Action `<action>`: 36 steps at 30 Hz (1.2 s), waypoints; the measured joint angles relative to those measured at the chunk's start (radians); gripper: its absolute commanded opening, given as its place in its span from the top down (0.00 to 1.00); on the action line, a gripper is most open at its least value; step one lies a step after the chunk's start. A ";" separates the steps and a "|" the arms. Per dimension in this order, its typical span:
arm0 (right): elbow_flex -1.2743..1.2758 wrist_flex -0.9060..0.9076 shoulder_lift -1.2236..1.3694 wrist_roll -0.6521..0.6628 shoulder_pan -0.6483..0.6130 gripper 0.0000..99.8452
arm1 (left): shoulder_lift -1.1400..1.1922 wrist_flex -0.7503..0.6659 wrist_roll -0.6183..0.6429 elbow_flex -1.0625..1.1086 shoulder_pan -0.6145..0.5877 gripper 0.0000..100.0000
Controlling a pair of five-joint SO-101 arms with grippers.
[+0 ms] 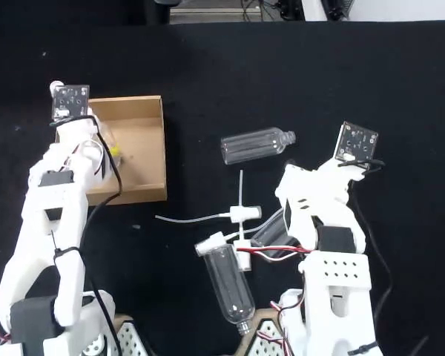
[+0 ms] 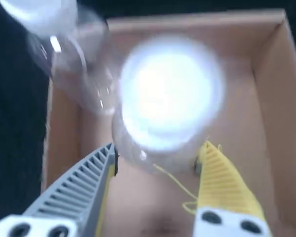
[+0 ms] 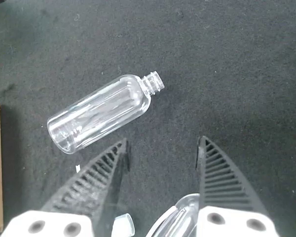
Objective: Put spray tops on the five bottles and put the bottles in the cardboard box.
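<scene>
My left hand (image 2: 159, 148) grips a clear plastic bottle (image 2: 167, 98) over the brown cardboard box (image 2: 266, 89); released tilted, it may topple out.

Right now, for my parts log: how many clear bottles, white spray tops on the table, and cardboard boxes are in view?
Clear bottles: 5 (uncapped one, one by the right arm, one at the front, one in the left hand, one beside that)
White spray tops on the table: 3
Cardboard box: 1
Total: 9
</scene>
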 measured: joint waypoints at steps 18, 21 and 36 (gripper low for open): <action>0.000 0.000 0.000 0.000 0.000 0.80 | 0.000 0.359 0.081 -0.141 0.000 0.82; 0.000 0.000 0.000 0.000 0.000 0.80 | 0.000 0.361 0.089 -0.141 0.000 0.86; 0.000 0.000 0.000 0.000 0.000 0.80 | 0.164 0.361 0.089 -0.207 0.003 0.83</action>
